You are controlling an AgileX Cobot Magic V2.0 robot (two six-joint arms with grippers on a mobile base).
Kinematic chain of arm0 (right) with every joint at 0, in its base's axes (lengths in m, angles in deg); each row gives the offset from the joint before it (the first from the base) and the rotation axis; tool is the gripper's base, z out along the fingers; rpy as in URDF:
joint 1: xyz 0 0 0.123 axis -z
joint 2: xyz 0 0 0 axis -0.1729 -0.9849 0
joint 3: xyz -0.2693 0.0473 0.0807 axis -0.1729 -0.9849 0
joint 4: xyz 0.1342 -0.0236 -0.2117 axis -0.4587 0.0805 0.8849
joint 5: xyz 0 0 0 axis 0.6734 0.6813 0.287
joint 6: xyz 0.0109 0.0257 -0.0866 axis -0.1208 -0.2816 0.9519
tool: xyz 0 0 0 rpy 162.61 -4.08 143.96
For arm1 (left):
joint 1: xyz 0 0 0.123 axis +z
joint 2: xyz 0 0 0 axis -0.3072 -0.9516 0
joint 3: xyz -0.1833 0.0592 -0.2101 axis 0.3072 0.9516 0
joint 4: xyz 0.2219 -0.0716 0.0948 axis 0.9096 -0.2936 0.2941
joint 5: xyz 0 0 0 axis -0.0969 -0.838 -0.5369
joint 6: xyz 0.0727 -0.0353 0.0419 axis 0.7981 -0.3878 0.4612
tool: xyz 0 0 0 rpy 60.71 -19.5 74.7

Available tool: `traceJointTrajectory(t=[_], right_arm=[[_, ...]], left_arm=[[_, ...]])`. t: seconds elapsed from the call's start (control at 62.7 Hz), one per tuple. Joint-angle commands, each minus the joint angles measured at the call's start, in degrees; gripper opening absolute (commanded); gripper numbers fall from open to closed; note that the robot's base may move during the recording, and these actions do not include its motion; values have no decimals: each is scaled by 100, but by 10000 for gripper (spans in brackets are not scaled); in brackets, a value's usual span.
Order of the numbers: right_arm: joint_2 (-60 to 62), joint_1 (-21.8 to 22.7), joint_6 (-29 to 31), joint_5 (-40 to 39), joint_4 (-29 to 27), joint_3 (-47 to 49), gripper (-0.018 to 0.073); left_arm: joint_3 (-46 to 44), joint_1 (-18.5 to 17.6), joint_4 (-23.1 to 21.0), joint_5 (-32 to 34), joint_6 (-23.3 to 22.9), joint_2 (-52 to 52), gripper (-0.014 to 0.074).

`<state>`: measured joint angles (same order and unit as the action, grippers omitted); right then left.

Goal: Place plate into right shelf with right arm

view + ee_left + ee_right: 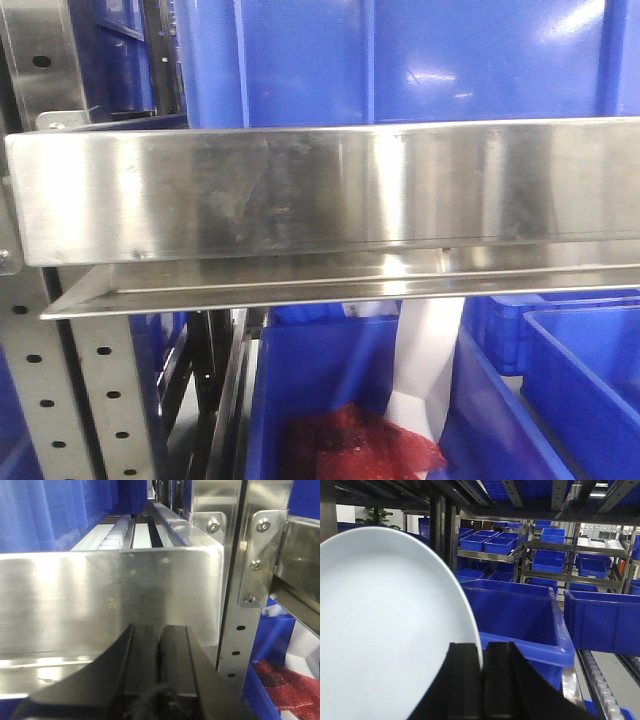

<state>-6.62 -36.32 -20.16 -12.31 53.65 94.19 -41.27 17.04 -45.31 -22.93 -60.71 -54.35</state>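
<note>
The plate (385, 630) is in the grip of the right hand (482, 665). Its rim is pinched between the two dark fingers, and its pale face stands nearly on edge, filling the left of the right wrist view. It rests on nothing, so I judge the pick-up done and the placing itself all left to do: the plate has to be carried in over a shelf level, laid flat and let go. Beyond the plate sit a blue bin (515, 615) and a roller track (605, 685), with dark rails overhead. The front view shows the right shelf (320, 190) close up, its folded steel lip bare and no plate on it. The left hand (159, 640) is closed on nothing, its fingers pressed together, pointing at a steel lip beside a punched upright (235, 630).
</note>
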Motion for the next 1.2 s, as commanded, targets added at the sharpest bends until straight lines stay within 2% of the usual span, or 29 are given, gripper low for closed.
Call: traceJointTrajectory(t=[0.0,0.574,0.686,0.877,1.18], right_arm=[[-87,17,5,-539,91,152,38],[-129,17,-26,-637,45,331,38],[-479,17,-32,-325,-80,1004,38],[-1790,17,-32,714,-80,2679,38],[-4003,17,-32,1447,42,4678,38]], left_arm=[[42,-27,-45,478,-16,64,-47],[42,-27,-45,478,-16,64,-47],[42,-27,-45,478,-16,64,-47],[42,-27,-45,478,-16,64,-47],[42,-27,-45,478,-16,64,-47]])
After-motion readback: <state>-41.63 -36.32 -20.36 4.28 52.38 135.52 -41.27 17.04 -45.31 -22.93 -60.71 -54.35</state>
